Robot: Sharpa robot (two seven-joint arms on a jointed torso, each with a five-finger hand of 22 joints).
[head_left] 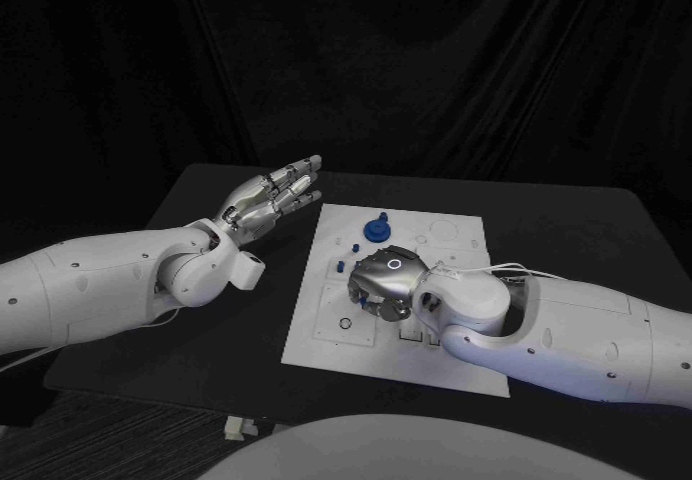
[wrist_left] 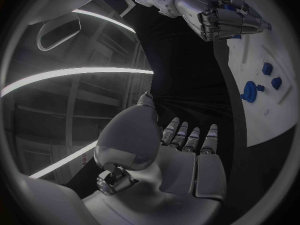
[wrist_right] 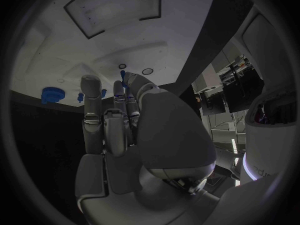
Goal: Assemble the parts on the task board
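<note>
The white task board (head_left: 325, 345) lies in the middle of the black table. A blue gear-shaped part (head_left: 376, 229) stands near its far edge, with two small blue parts (head_left: 342, 265) close by. My right hand (head_left: 384, 279) hovers over the board's middle with its fingers curled down. In the right wrist view, thumb and finger pinch a small blue part (wrist_right: 123, 76) above the board (wrist_right: 125, 35), with the gear (wrist_right: 51, 94) beyond the fingers. My left hand (head_left: 271, 196) is off the board's left side, fingers straight and apart, holding nothing. The left wrist view shows that hand (wrist_left: 169, 157), the gear (wrist_left: 250, 91) and my right hand (wrist_left: 225, 17).
The board has several empty holes and slots, such as rings near its left edge (head_left: 346, 323). Bare black table (head_left: 216, 330) lies to the left and right of the board. A black curtain closes off the far side.
</note>
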